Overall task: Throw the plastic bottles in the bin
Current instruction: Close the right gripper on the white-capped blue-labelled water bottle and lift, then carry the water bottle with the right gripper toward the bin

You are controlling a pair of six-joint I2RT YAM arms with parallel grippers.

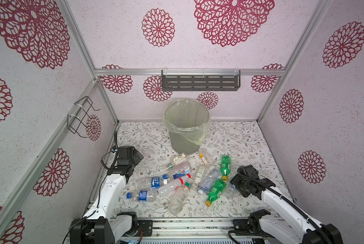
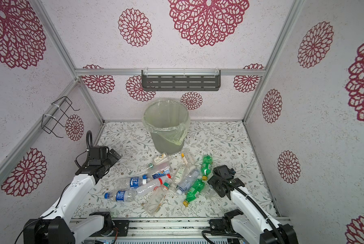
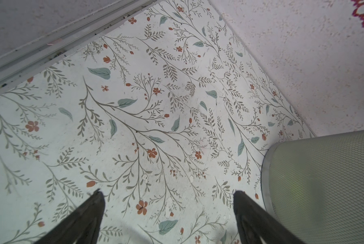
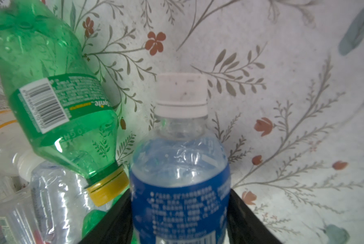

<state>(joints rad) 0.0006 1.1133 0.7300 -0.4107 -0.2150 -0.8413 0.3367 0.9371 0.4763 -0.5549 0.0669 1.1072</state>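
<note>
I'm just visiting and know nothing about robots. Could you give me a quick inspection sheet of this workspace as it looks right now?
Surface: floral-print table, flat.
Job's things: plastic bottles lie heaped in front of the upright, bag-lined bin.
Clutter: nothing seen.
Claws: left claw open over bare table; right claw part open around a blue-labelled bottle at the heap's edge.
Cables: coiled cable by the left claw; black hose trailing behind the right claw.
Surroundings: slotted shelf and wire rack on flower-patterned walls.
</note>
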